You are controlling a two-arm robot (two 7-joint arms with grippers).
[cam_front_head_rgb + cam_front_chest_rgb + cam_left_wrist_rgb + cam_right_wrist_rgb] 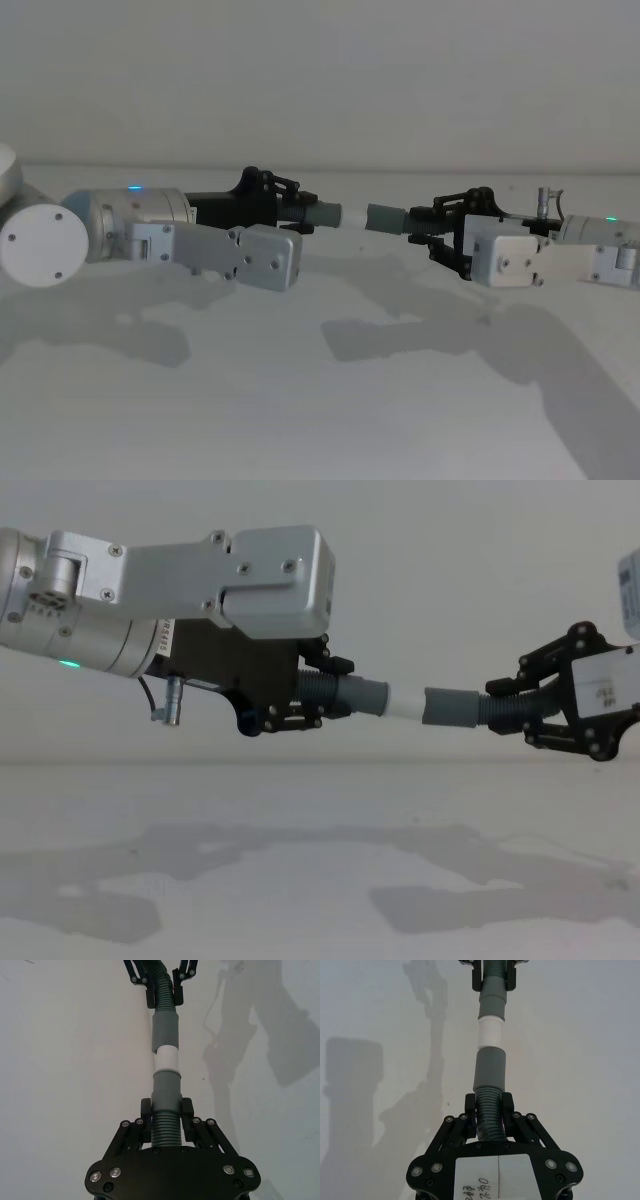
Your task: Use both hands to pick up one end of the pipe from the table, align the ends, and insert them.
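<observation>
Both pieces of the pipe are held in the air above the white table [300, 400]. My left gripper [295, 212] is shut on the ribbed body of one hose piece [166, 1132]. That piece ends in a grey cuff [166, 1089] with a narrower white tip [166, 1057]. My right gripper [427, 226] is shut on the ribbed body of the other hose piece [489, 1110], just behind its grey cuff [490, 1067]. The two ends face each other in one line. The white tip [405, 707] reaches the mouth of the right cuff [452, 707]; how deep it sits I cannot tell.
The arms' shadows [420, 330] fall on the bare table below the pipe. A plain pale wall [320, 80] stands behind the table. A round white and silver arm casing [45, 245] sits at the left.
</observation>
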